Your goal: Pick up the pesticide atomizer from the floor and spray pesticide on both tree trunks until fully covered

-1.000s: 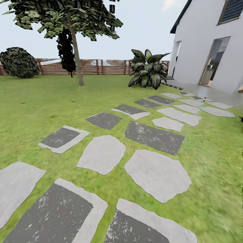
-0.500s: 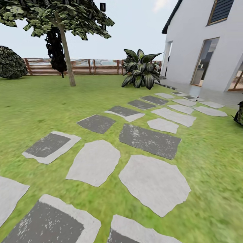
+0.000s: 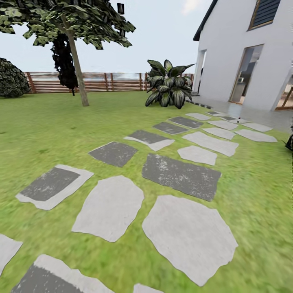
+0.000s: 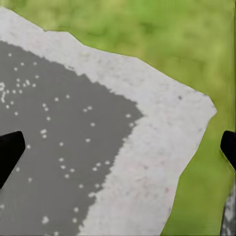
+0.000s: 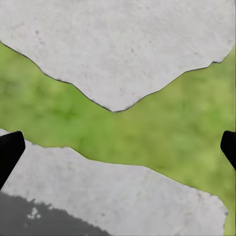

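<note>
I cannot make out the pesticide atomizer. A tiny upright object (image 3: 239, 119) stands on the paving near the house, too small to identify. One tree (image 3: 69, 20) rises at the far left of the lawn, its bare grey-brown trunk (image 3: 78, 71) leaning slightly. My left gripper (image 4: 118, 147) hangs open over a dark stepping stone (image 4: 59, 147) with a pale rim, nothing between its black fingertips (image 4: 10, 150). Over a strip of grass (image 5: 123, 132) between two pale stones, my right gripper (image 5: 118, 147) is also open and empty.
Grey and dark stepping stones (image 3: 181, 173) run across the grass floor (image 3: 49, 122) toward the white house (image 3: 244, 53). A broad-leaved plant (image 3: 169, 83), a dark cypress (image 3: 63, 57), a round bush (image 3: 10, 77) and a slatted fence (image 3: 106, 81) line the back. A dark object (image 3: 289, 142) sits at the right edge.
The whole head view has shifted: the stones have slid down and left and the house has grown closer, so the camera moved forward. Nothing in the garden itself moved.
</note>
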### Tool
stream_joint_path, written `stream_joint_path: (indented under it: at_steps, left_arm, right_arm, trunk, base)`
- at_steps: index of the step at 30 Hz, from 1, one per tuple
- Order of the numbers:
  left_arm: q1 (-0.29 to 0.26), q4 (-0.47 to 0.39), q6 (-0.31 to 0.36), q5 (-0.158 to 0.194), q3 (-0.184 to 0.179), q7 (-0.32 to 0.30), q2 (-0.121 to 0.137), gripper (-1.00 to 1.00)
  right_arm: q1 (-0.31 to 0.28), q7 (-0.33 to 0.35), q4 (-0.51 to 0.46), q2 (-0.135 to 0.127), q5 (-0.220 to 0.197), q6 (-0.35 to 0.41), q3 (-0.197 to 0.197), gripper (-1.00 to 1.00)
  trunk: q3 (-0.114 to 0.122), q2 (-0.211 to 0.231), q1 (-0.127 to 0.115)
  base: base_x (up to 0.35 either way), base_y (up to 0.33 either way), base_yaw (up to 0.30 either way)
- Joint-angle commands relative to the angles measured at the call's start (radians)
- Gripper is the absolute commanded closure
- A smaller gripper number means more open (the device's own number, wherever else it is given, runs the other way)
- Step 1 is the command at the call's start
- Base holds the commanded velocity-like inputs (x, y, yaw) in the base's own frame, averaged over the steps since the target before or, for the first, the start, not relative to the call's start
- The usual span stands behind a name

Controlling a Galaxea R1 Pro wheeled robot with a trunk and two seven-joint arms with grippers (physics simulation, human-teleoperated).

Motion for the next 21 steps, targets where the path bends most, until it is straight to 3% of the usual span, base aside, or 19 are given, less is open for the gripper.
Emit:
stream_joint_path:
  at_steps: [1,12,21]
  left_arm:
    - [0.0,0.001,-0.003,0.001,0.002,0.001,0.0,-1.0]
    - [0.0,0.001,-0.003,0.001,0.002,0.001,0.0,-1.0]
    - [0.0,0.001,-0.003,0.0,0.002,0.001,0.0,-1.0]
  right_arm:
    - [-0.001,0.0,0.001,0.0,0.0,-0.003,-0.001,-1.0]
    - [-0.001,-0.001,0.001,0.0,0.001,-0.003,-0.001,-1.0]
    - [-0.001,-0.001,0.001,0.0,0.001,-0.003,-0.001,-1.0]
  trunk:
    - [-0.001,0.0,0.0]
    - [-0.001,0.0,0.0]
    - [-0.001,0.0,0.0]
  base:
    - [0.339,0.0,-0.177]
    - [0.339,0.0,-0.258]
    - [0.339,0.0,-0.042]
